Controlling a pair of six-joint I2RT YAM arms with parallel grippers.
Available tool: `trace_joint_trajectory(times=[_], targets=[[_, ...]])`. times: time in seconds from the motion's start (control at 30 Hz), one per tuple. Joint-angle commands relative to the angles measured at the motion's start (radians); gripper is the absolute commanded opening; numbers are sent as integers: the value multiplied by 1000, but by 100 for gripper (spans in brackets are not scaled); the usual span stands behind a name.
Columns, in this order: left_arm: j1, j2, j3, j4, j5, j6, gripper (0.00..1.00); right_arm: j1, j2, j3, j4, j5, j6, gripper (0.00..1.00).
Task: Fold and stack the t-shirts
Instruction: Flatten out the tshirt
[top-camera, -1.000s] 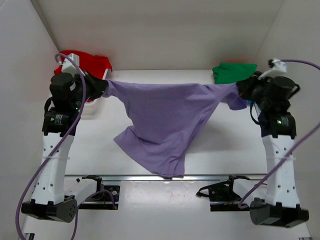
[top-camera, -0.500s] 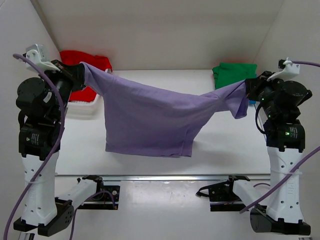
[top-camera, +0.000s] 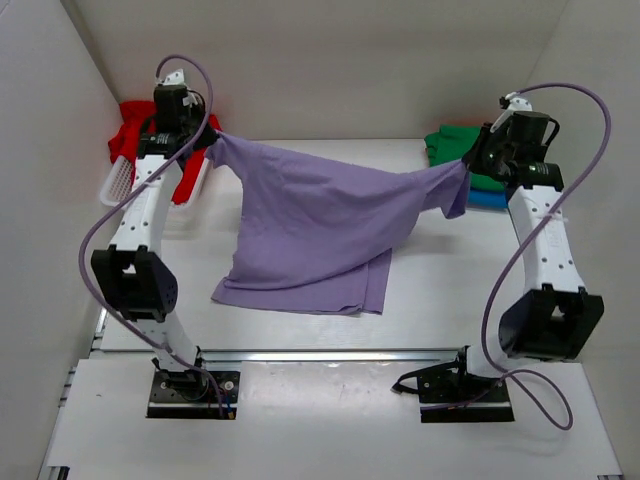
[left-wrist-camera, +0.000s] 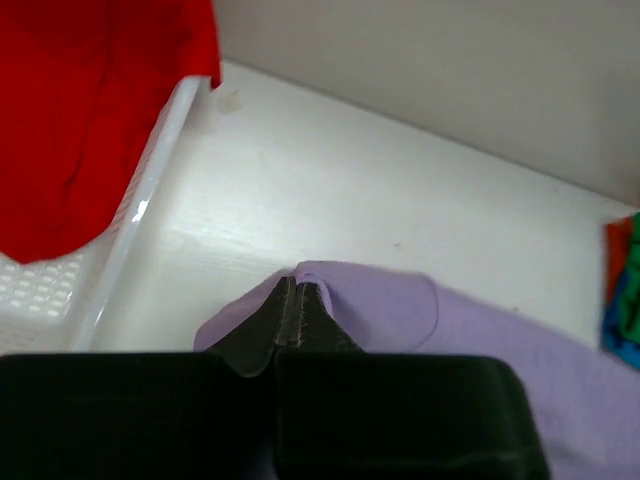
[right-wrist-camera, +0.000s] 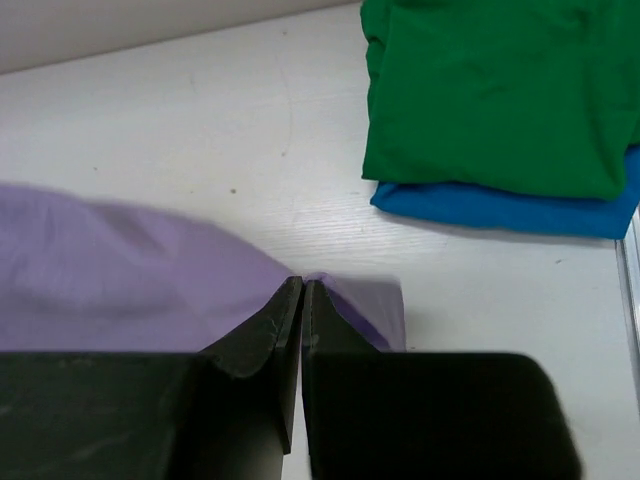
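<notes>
A lavender purple t-shirt (top-camera: 310, 225) hangs stretched between both arms, its lower part lying on the table. My left gripper (top-camera: 212, 140) is shut on its left corner (left-wrist-camera: 370, 300), close to the back left. At the back right my right gripper (top-camera: 468, 160) is shut on the other corner (right-wrist-camera: 375, 300). A red t-shirt (top-camera: 135, 125) (left-wrist-camera: 80, 120) lies crumpled in the basket at the far left. A folded green t-shirt (top-camera: 455, 140) (right-wrist-camera: 490, 90) rests on a folded bright blue t-shirt (top-camera: 490, 198) (right-wrist-camera: 500, 208) at the back right.
A white slotted plastic basket (top-camera: 115, 180) (left-wrist-camera: 120, 250) stands at the back left against the side wall. White walls close in the table on the left, back and right. A metal rail (top-camera: 330, 352) runs along the near edge.
Both grippers have moved away from the camera toward the back of the table, carrying the purple shirt. Its hanging lower part has come down onto the table.
</notes>
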Motion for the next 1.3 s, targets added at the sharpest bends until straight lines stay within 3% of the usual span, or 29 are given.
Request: trace_joint_trajectory(times=[0.0,0.13,0.2,0.27,0.3,0.33,0.4,0.57,0.7,0.83,1.03,1.07,1.1,1.13,1.17,1.2,1.27], targets=[[48,-77,97,44,0,-8,0,-11,27,136,40,16,-24,0],[38,-122,-56,70,55,9,0,16,161,239,-109,31,-55,0],[28,-202,-263,124,93,6,0,52,198,216,-170,74,-61,10],[19,-257,-396,198,117,-21,0,137,170,132,-149,105,-60,32],[8,-285,-473,208,118,-21,0,166,131,65,-118,110,-49,37],[4,-297,-533,235,126,-24,0,272,98,-3,-89,132,-38,53],[2,-300,-599,252,143,-31,0,382,52,-83,-64,157,-5,63],[21,-299,-675,272,173,-35,0,685,44,-285,73,146,134,65],[38,-304,-692,280,183,-34,0,835,138,-347,187,129,238,68],[51,-317,-700,268,187,-26,0,923,295,-330,183,177,244,75],[87,-331,-712,277,200,-38,0,987,451,-253,46,281,217,83],[90,-334,-710,280,203,-38,0,986,458,-256,40,283,212,82],[96,-339,-715,280,209,-43,0,995,462,-259,31,291,210,75],[94,-336,-712,280,209,-44,0,991,463,-276,22,289,210,41],[102,-337,-712,277,215,-46,0,998,459,-284,19,286,212,16],[100,-343,-710,271,216,-48,0,992,443,-299,-3,291,212,0],[106,-359,-709,257,216,-40,0,984,411,-327,-62,320,210,0]])
